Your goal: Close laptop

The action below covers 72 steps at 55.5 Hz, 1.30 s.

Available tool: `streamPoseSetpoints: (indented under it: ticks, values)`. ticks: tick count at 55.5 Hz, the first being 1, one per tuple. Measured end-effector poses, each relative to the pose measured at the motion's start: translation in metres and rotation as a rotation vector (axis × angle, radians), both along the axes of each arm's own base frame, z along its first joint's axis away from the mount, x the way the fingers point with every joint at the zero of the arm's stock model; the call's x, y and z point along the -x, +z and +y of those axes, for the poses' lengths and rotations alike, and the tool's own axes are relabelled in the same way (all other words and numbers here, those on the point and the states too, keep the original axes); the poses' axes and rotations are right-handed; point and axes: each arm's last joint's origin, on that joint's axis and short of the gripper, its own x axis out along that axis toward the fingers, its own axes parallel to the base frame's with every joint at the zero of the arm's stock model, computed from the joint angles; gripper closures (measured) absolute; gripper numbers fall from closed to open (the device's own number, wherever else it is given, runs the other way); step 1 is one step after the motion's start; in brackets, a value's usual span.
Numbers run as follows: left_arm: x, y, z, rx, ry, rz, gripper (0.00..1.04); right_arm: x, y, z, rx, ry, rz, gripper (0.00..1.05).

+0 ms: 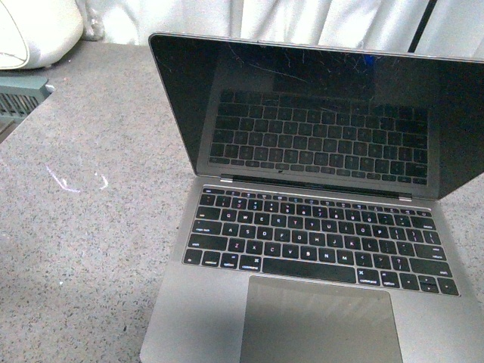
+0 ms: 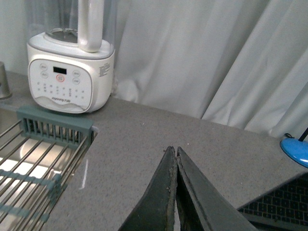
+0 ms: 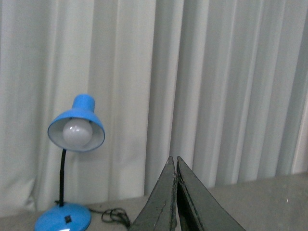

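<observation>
Laptop [image 1: 314,200] sits open on the grey desk [image 1: 83,249] straight ahead of the robot, its lid [image 1: 302,98] upright and leaning slightly back, with neither arm showing in the front view. Left end effector [image 2: 176,150] and right end effector [image 3: 174,160] are both pinched closed on nothing. A push set too low or too hard would likely skid the base away or slam the lid onto the keys [image 1: 318,238].

laptop [image 1: 318,249] 1 | blender [image 2: 70,72] 1 | lamp [image 3: 77,129] 1 | rack [image 2: 36,161] 1 | left gripper [image 2: 173,150] 1 | right gripper [image 3: 173,160] 1
</observation>
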Motion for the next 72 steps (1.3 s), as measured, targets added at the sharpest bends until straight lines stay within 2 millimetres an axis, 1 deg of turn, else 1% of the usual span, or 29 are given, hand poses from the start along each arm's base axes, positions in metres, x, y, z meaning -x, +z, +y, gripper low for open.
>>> streamPoseSetpoints:
  ticks: [3, 7, 10, 16, 18, 25, 32, 39, 44, 46, 54, 58, 64, 69, 72]
  values:
    - [-0.011, 0.007, -0.002, -0.007, -0.021, -0.003, 1.01, -0.017, -0.014, -0.004, 0.000, 0.047, 0.143, 1.04]
    - [-0.025, 0.018, -0.006, -0.018, -0.040, -0.009, 1.01, -0.032, -0.016, -0.006, 0.007, 0.101, 0.210, 1.04]
    - [-0.036, 0.027, -0.009, -0.024, -0.058, -0.018, 1.01, -0.044, -0.009, -0.006, 0.025, 0.123, 0.213, 1.04]
    - [-0.048, 0.041, -0.017, -0.035, -0.098, -0.048, 1.01, -0.066, 0.010, -0.006, 0.077, 0.151, 0.194, 1.04]
    - [-0.052, 0.045, -0.020, -0.044, -0.107, -0.057, 1.01, -0.071, 0.014, -0.005, 0.090, 0.163, 0.190, 1.04]
    - [-0.064, 0.053, -0.028, -0.063, -0.137, -0.061, 1.01, -0.090, 0.027, 0.003, 0.109, 0.241, 0.212, 1.04]
    - [-0.077, 0.061, -0.036, -0.084, -0.202, -0.055, 1.01, -0.111, 0.043, 0.010, 0.077, 0.341, 0.274, 1.04]
    - [-0.093, 0.069, -0.045, -0.114, -0.277, -0.029, 1.01, -0.131, 0.049, 0.013, 0.034, 0.430, 0.346, 1.04]
    - [-0.105, 0.075, -0.052, -0.141, -0.317, -0.015, 1.01, -0.146, 0.052, 0.013, 0.013, 0.470, 0.366, 1.04]
    - [-0.108, 0.076, -0.054, -0.151, -0.330, -0.010, 1.01, -0.153, 0.055, 0.014, 0.005, 0.497, 0.378, 1.04]
    - [-0.124, 0.079, -0.064, -0.187, -0.391, 0.023, 1.01, -0.173, 0.063, 0.017, -0.028, 0.576, 0.422, 1.04]
    - [-0.134, 0.081, -0.072, -0.202, -0.434, 0.053, 1.01, -0.186, 0.065, 0.019, -0.041, 0.619, 0.459, 1.04]
    - [-0.145, 0.077, -0.087, -0.209, -0.502, 0.122, 1.01, -0.206, 0.058, 0.023, -0.065, 0.670, 0.527, 1.04]
    - [-0.148, 0.070, -0.102, -0.222, -0.577, 0.182, 1.01, -0.215, 0.048, 0.029, -0.081, 0.711, 0.577, 1.04]
    - [-0.150, 0.062, -0.112, -0.240, -0.622, 0.224, 1.01, -0.217, 0.040, 0.033, -0.088, 0.735, 0.607, 1.04]
